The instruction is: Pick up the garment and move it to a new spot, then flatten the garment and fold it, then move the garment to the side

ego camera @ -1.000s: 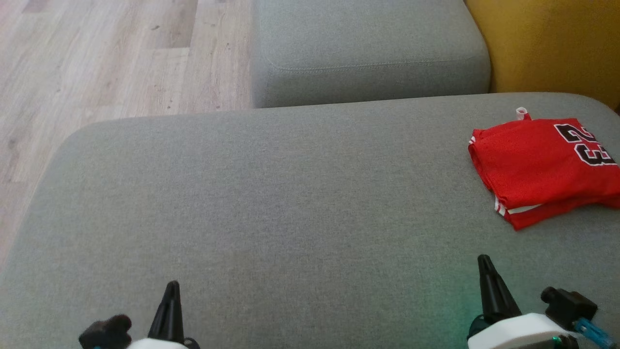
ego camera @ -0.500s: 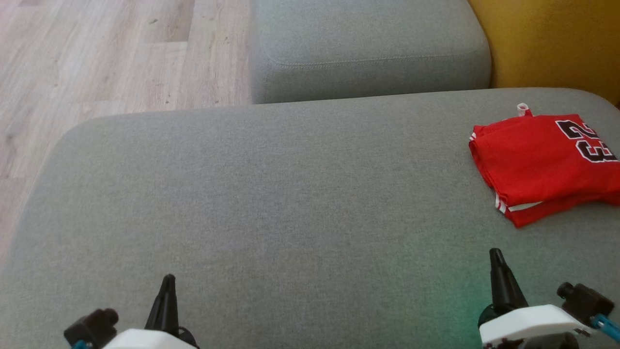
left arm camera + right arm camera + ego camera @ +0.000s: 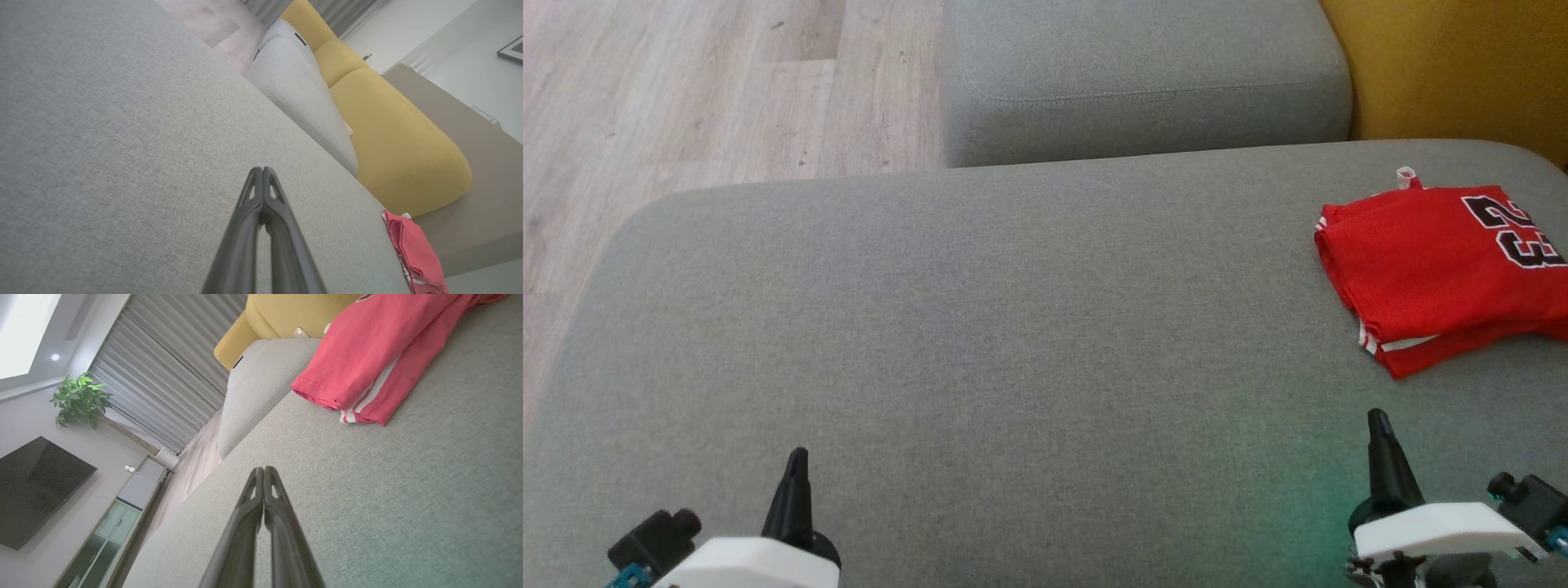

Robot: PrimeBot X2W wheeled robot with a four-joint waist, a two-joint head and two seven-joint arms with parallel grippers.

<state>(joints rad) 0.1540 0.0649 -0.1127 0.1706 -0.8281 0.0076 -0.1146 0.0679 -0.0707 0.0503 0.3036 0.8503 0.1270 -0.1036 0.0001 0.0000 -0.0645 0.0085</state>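
Observation:
The garment (image 3: 1437, 273) is a red jersey with black-and-white numbers, folded into a flat stack at the far right of the grey cushion (image 3: 980, 327). It also shows in the right wrist view as a pinkish-red garment (image 3: 380, 355) ahead and to the right, and at the lower right edge in the left wrist view as the garment (image 3: 414, 253). My left gripper (image 3: 796, 461) stands shut at the lower left, holding nothing. My right gripper (image 3: 1378, 423) is shut and empty at the lower right, a short way in front of the jersey. Both fingertip pairs (image 3: 262, 171) (image 3: 263, 471) are pressed together.
A second grey cushion (image 3: 1143, 73) lies beyond the large one, with a yellow sofa (image 3: 1454, 73) at the top right. Wooden floor (image 3: 686, 98) runs along the left. A television (image 3: 36, 490), cabinet and plant stand in the room behind.
The head view has shifted slightly. Both grippers have drifted outward, the left toward the left edge and the right toward the right edge. The jersey lies as before.

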